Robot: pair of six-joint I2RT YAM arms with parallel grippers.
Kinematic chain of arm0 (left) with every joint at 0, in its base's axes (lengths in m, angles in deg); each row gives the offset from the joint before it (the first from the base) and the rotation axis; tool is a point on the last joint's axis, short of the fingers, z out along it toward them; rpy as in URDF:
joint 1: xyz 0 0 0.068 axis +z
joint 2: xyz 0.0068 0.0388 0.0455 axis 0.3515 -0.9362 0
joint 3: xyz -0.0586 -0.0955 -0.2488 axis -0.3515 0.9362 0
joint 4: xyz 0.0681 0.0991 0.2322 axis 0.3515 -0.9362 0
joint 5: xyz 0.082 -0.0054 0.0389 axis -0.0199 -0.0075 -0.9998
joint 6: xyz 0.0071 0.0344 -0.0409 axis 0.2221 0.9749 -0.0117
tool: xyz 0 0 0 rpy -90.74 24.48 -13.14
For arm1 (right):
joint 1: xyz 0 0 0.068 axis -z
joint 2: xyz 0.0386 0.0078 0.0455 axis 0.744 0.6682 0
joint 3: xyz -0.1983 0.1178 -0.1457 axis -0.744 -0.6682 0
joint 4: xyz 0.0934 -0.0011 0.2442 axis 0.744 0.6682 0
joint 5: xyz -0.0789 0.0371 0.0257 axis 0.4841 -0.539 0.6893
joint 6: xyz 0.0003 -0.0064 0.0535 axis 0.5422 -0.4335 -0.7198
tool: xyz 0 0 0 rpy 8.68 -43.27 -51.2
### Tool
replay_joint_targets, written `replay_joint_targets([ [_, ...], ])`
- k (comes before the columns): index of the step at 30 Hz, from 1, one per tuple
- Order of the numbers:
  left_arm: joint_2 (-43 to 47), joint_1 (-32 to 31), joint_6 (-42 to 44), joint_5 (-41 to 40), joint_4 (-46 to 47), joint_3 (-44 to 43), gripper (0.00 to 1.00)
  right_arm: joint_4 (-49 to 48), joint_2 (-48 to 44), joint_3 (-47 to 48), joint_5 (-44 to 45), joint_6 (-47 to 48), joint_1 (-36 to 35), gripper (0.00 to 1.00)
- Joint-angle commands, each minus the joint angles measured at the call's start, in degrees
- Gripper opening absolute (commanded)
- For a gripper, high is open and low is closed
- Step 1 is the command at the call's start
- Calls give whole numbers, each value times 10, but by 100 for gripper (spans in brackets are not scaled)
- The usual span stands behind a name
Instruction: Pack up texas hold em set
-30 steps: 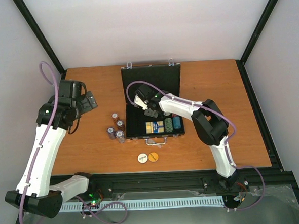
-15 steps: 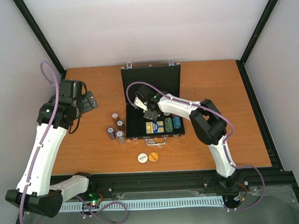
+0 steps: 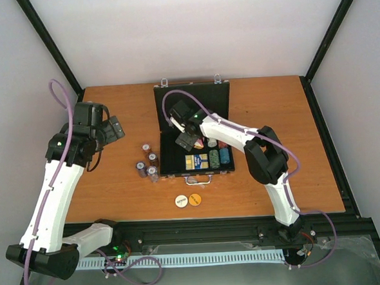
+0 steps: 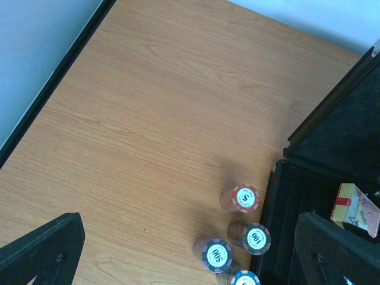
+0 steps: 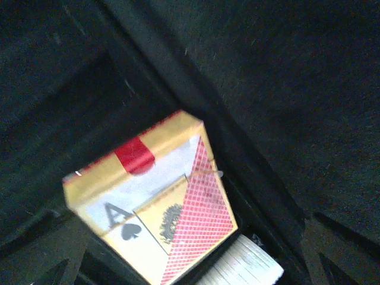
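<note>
1. Top external view: the black case (image 3: 194, 107) lies open in the middle of the table (image 3: 280, 143). Its lid stands raised on the far side and its silver handle (image 3: 199, 179) faces the arms.
2. The right gripper (image 3: 187, 141) hangs over the left part of the tray, close to the hinge line.
3. Right wrist view: a gold-and-red card deck (image 5: 157, 202) showing an ace of spades sits tilted inside the tray. A white ridged chip row (image 5: 246, 264) is just beside its lower corner. The dim fingers (image 5: 338, 249) at the bottom corners look spread wide and do not pinch the deck.
4. Near the tray's front lie a yellow-and-blue card pack (image 3: 196, 161), green chips (image 3: 214, 159) and blue chips (image 3: 225, 156).
5. Four chip stacks (image 3: 147, 161) stand on the table just left of the case.
6. A white disc (image 3: 180, 200) and an orange disc (image 3: 195, 199) lie side by side near the handle.
7. The left gripper (image 3: 113, 128) hovers well left of the case, spread wide and holding nothing.
</note>
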Motion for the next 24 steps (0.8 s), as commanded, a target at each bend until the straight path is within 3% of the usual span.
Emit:
replay_joint_targets([
  [1, 12, 2, 3, 9, 17, -1, 100, 33, -23, 74, -54, -173, 7, 100],
  [6, 17, 2, 3, 12, 17, -3, 100, 55, -12, 85, -111, -257, 7, 100],
  [15, 25, 2, 5, 14, 15, 8, 100, 98, 51, 138, -52, -344, 6, 100],
  [22, 26, 2, 8, 7, 15, 11, 100, 111, 79, 131, -43, -337, 6, 100],
  [24, 24, 2, 7, 7, 15, 11, 100, 120, 80, 123, -3, -346, 6, 100],
])
